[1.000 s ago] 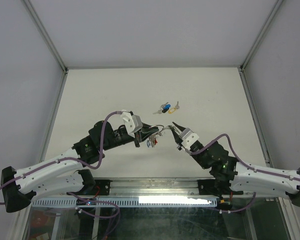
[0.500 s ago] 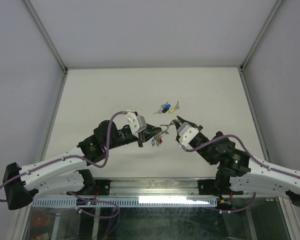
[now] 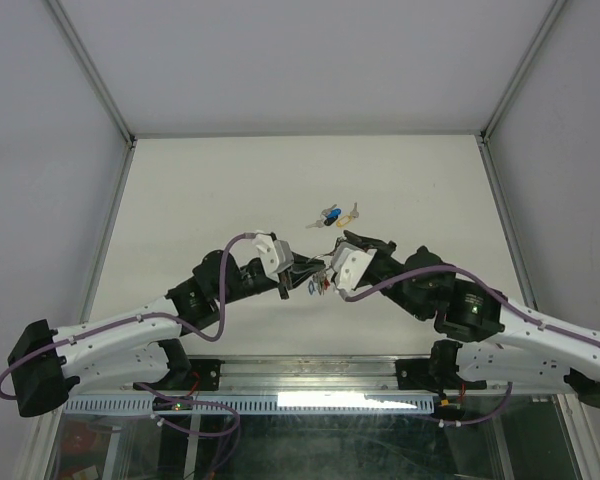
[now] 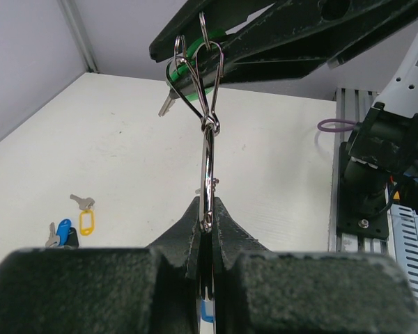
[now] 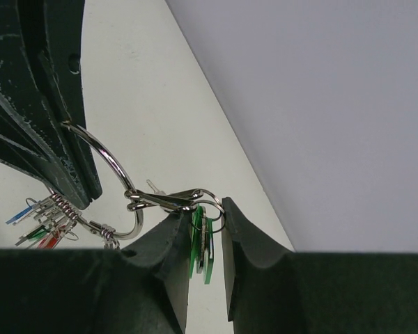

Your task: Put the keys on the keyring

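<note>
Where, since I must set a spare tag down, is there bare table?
Bare: the white tabletop left of the loose yellow-, blue- and grey-headed keys, up to the metal frame rail, and likewise right of them. Crowded: near centre, where left gripper clamps the silver wire keyring and right gripper a green-headed key.

Silver keyring (image 4: pixel 207 174) upright, held aloft — yellow, blue, grey keys (image 3: pixel 332 215) clustered well apart
</note>
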Controlling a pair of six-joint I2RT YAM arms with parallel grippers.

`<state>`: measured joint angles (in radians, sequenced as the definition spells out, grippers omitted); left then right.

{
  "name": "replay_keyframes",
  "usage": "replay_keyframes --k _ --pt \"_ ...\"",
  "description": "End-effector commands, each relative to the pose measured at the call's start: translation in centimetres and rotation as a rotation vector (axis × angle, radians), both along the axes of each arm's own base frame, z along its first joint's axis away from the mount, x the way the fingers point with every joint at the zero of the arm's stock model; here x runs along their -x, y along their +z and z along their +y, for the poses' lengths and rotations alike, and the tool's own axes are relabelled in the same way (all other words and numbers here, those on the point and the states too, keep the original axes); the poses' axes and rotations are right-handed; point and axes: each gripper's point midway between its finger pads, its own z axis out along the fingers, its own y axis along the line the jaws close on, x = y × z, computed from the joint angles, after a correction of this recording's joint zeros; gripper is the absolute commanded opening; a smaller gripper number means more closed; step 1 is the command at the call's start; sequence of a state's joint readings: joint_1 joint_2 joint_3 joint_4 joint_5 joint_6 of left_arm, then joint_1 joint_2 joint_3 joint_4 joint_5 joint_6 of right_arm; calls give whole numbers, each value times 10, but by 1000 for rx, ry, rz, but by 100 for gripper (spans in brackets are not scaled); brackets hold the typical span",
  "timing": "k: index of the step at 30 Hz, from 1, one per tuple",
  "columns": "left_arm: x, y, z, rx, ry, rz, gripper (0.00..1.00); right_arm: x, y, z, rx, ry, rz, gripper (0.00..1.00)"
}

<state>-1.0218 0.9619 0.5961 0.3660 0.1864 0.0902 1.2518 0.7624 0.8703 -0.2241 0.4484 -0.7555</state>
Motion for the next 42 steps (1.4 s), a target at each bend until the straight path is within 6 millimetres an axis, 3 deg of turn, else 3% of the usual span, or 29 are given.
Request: replay_keyframes --k 1,11,22,26,29,36,42 --pt "1 14 1 98 5 -37 0 2 45 0 -79 20 -53 14" --pt "6 3 -9 128 -45 -26 0 9 41 28 47 138 -54 24" --pt "13 -5 -14 170 -92 1 0 12 25 46 166 206 -35 46" --pt "14 -3 -13 193 -90 9 0 9 29 42 122 171 -31 48" --pt "13 0 -7 227 -71 17 0 6 30 27 64 101 5 48" --pt "11 15 12 320 -10 25 0 27 17 -4 -144 92 175 48" --pt "10 31 24 396 23 47 0 40 -16 -5 -234 85 348 45"
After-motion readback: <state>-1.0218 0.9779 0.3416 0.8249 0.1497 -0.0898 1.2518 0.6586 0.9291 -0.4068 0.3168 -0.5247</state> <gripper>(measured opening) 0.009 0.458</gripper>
